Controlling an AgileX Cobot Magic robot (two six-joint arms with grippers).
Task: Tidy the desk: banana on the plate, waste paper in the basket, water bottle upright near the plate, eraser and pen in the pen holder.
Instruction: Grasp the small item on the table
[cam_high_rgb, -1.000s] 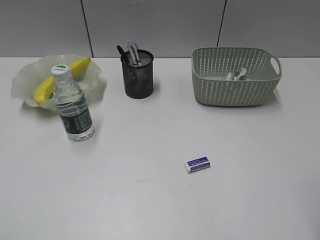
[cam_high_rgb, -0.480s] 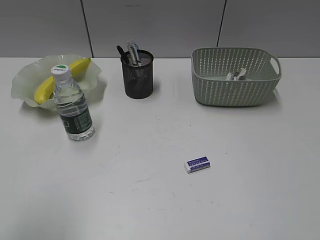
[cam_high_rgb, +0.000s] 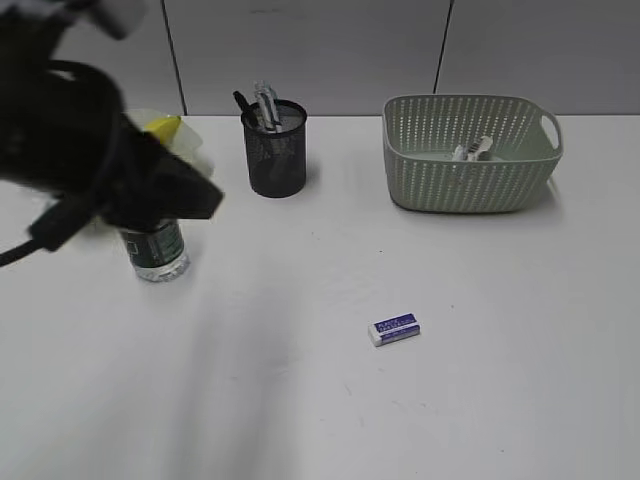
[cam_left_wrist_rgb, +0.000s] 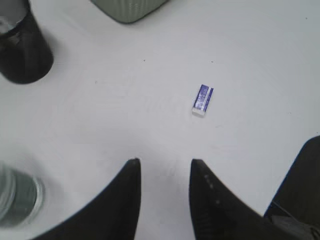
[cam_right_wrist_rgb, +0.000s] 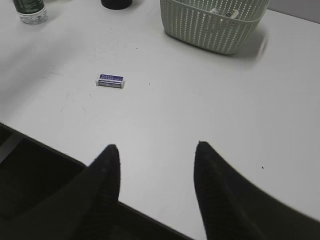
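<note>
The eraser lies flat on the bare white desk, alone in the open middle, well apart from every container. The left gripper hangs above the desk with its two dark fingers parted and nothing between them; the eraser shows beyond its tips, up and to the right in the left wrist view, untouched. The left arm reaches in from the left of the exterior view as a dark blur, covering most of the plate and the upper part of the water bottle. The bottle stands upright (only its green-labelled lower half shows under the arm). A bit of the yellow banana peeks out above the arm, over the pale rim of the plate.

The right gripper is likewise spread with nothing in it, poised over the near edge of the desk, the eraser well ahead of it to the left.

The black mesh pen holder stands behind, with pens sticking out of its top. The pale green basket sits to the right, with the crumpled waste paper inside.
</note>
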